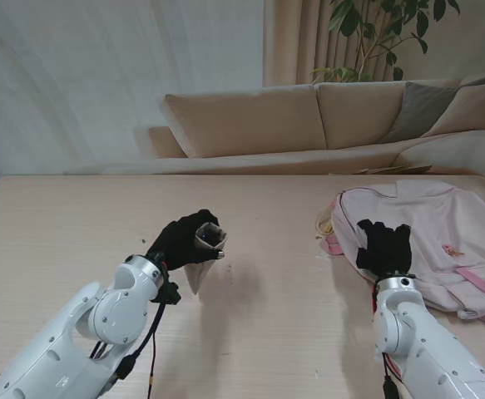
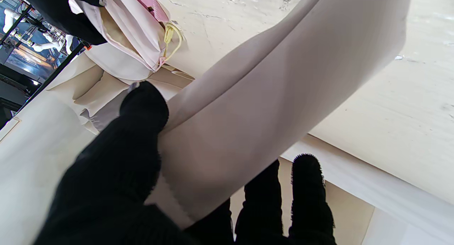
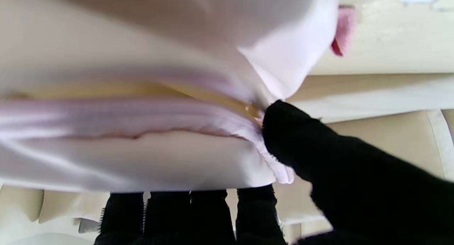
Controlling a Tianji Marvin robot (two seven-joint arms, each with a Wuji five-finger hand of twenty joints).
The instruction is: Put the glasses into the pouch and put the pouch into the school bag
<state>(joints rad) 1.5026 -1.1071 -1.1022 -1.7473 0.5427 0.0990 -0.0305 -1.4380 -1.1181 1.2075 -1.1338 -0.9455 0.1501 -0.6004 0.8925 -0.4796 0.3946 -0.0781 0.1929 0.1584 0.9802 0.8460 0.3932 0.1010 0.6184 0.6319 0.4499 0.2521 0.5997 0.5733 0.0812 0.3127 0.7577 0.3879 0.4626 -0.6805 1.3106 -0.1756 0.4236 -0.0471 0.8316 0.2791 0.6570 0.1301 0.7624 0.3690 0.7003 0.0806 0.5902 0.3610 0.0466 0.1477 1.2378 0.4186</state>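
My left hand (image 1: 184,239), in a black glove, holds a beige pouch (image 1: 202,264) lifted off the table near its middle, mouth up. Something dark shows in the pouch's mouth (image 1: 210,237); I cannot tell whether it is the glasses. In the left wrist view the pouch (image 2: 269,96) fills the frame between thumb and fingers (image 2: 306,199). The pale pink school bag (image 1: 442,241) lies flat at the right. My right hand (image 1: 385,246) rests on the bag's near left edge, thumb and fingers closing on its upper flap (image 3: 142,160) by the opening.
A beige sofa (image 1: 309,125) runs along the table's far side, with a potted plant (image 1: 375,33) behind it. The bag's yellow cord (image 1: 325,223) trails off its left corner onto the table (image 1: 76,224).
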